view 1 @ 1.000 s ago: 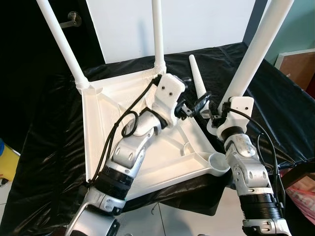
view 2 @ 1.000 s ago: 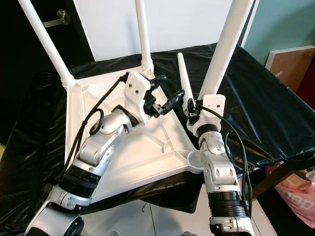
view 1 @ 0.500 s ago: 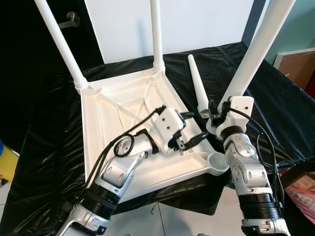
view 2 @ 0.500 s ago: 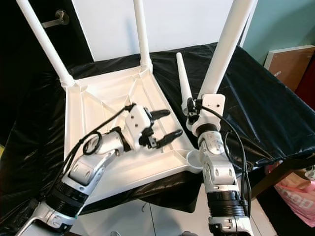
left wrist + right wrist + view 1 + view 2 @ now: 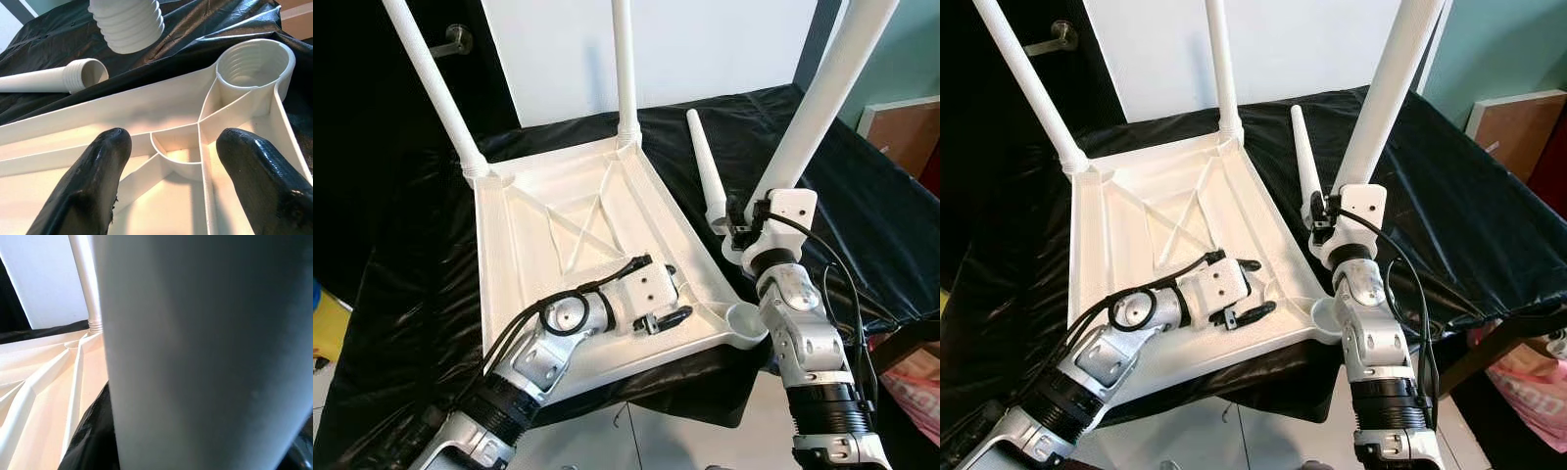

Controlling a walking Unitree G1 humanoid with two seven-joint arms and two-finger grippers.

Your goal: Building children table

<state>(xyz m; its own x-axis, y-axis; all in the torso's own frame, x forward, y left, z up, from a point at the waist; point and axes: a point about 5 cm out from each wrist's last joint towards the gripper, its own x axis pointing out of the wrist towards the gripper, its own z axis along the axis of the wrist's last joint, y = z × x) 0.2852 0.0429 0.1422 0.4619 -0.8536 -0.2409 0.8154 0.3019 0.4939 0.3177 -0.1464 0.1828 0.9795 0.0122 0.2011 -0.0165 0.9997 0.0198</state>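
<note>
Since a second ago, left gripper (image 5: 673, 302) has dropped from above the upturned tabletop's (image 5: 548, 225) right edge to near its empty socket (image 5: 744, 318), fingers spread. Right gripper (image 5: 741, 217) grasps a leg (image 5: 822, 93) above that socket. Left wrist view: threaded leg end (image 5: 128, 22) hangs beyond the socket; loose leg (image 5: 54, 79) lies on black sheeting (image 5: 205, 24).

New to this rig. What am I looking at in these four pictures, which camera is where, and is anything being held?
A humanoid robot is assembling a white table top, upside down on a black sheet. Two pictures come from head cameras looking down; two from wrist cameras. Two legs already stand in the far corners. The right gripper holds a third leg above the empty near socket. A fourth leg lies loose on the sheet. The left gripper is open, holding nothing, low over the top near that socket.
</note>
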